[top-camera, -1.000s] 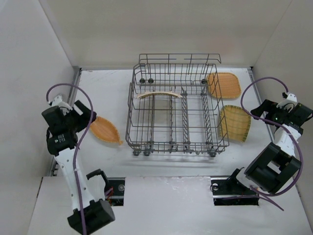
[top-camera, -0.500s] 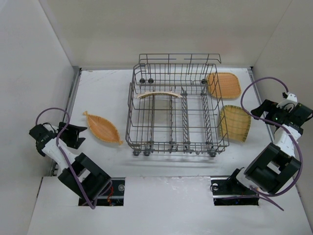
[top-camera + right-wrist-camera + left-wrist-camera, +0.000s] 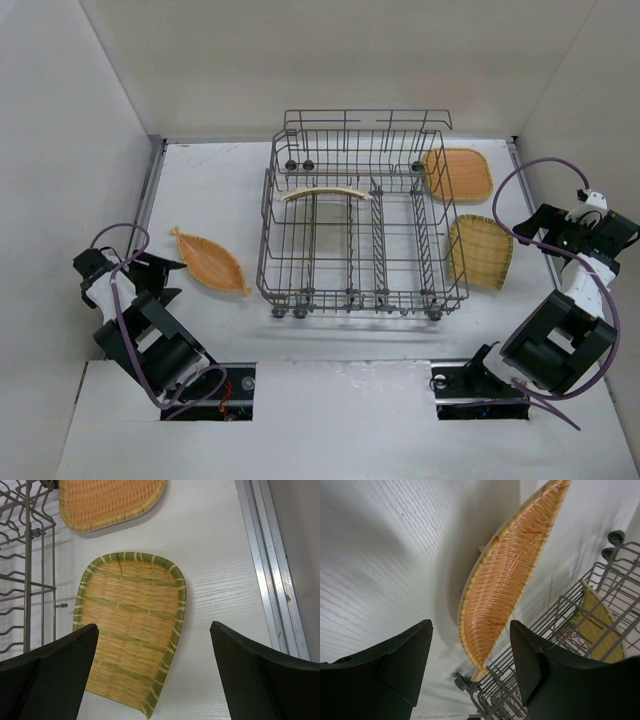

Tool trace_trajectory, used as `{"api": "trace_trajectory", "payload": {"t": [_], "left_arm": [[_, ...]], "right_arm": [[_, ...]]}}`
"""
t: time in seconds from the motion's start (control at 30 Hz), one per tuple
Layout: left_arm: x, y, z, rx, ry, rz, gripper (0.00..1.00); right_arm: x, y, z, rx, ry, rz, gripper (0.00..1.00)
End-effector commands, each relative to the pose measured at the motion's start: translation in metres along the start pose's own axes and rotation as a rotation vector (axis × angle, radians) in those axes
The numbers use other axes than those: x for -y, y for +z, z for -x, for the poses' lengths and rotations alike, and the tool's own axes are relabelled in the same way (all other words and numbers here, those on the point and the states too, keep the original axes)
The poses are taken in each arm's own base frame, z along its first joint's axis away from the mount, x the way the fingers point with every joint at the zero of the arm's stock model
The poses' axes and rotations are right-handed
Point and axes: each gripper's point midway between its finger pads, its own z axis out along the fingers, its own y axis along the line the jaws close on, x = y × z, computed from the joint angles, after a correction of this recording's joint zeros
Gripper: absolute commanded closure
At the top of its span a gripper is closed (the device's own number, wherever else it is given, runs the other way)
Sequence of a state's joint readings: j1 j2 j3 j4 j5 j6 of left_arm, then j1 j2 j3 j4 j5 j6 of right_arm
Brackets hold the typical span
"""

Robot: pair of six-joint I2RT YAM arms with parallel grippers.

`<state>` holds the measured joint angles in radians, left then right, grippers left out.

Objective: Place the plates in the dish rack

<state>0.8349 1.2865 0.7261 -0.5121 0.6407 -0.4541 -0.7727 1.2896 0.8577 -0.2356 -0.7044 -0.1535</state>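
1. Left gripper [image 3: 470, 625]: jaws parted and holding nothing, low over the white tabletop [image 3: 210, 190] at its left edge.
2. Leaf-shaped plate [image 3: 210, 262]: lies flat on the tabletop, just ahead of the left gripper and apart from it. In the left wrist view, its near pointed tip falls between the two fingers.
3. Dish rack [image 3: 360, 286]: grey wire basket on small wheels, centre of the tabletop, just right of the leaf-shaped plate.
4. Racked plate [image 3: 325, 192]: stands on edge among the tines in the rear left part of the dish rack.
5. Rear square plate [image 3: 458, 174]: flat on the tabletop against the rack's rear right corner.
6. Green-rimmed square plate [image 3: 132, 630]: flat on the tabletop beside the rack's right wall, left of the right gripper.
7. Right gripper [image 3: 154, 626]: jaws spread wide, empty, to the right of the green-rimmed square plate, not touching it.
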Motion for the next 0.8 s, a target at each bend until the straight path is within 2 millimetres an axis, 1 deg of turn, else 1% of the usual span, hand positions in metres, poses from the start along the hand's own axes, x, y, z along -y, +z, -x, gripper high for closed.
{"api": "trace_trajectory", "payload": {"t": [0.0,0.17,0.33,0.47,0.57,0.67,0.77], "left_arm": [[0.007,0.005,0.007,0.004,0.036,0.019,0.39],[0.016,0.018,0.008,-0.025,0.084,0.046,0.40],[0.028,0.032,0.011,-0.059,0.115,0.059,0.49],[0.035,0.045,0.012,-0.082,0.121,0.072,0.53],[0.042,0.053,0.014,-0.093,0.137,0.068,0.53],[0.044,0.057,0.016,-0.099,0.140,0.071,0.54],[0.040,0.057,0.013,-0.107,0.136,0.083,0.54]], "right_arm": [[0.002,-0.003,0.024,0.052,-0.042,-0.009,0.00],[0.004,-0.002,0.025,0.051,-0.039,-0.012,0.01],[0.005,-0.002,0.026,0.050,-0.034,-0.015,0.01],[0.006,-0.002,0.026,0.051,-0.034,-0.019,0.00],[0.006,-0.001,0.025,0.046,-0.030,-0.019,0.00],[0.006,-0.002,0.025,0.047,-0.032,-0.022,0.00],[0.007,-0.002,0.024,0.048,-0.036,-0.025,0.00]]}}
